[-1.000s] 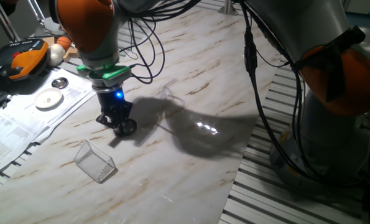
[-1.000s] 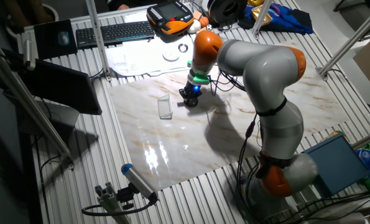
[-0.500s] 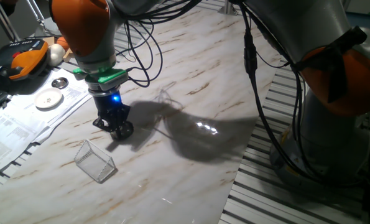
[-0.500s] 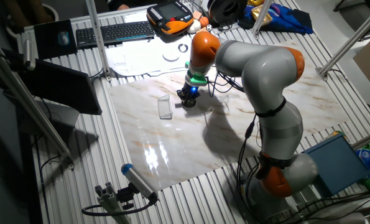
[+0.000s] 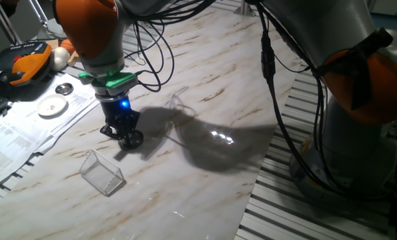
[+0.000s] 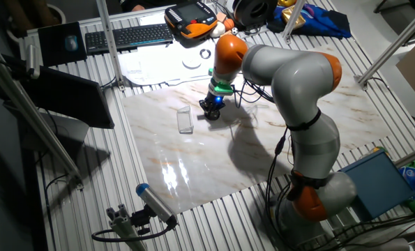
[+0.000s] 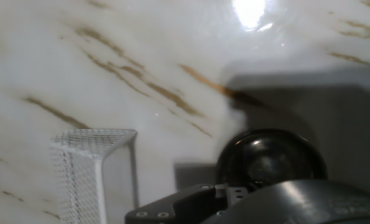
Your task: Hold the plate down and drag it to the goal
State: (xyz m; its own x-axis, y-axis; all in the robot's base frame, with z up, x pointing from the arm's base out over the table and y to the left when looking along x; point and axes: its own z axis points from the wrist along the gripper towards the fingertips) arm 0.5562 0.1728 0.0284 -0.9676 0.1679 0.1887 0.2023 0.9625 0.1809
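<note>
Hand view shows us the plate [image 7: 270,160] under our gripper [image 7: 247,199], near the goal [image 7: 91,168] but apart from it; we cannot tell how the fingers are set, and weak downward pressure could let it slip free.

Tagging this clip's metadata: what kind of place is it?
Most likely a robotics lab bench: a marble-patterned board on slotted aluminium framing, a keyboard, an orange teach pendant and loose cables around the arm.
</note>
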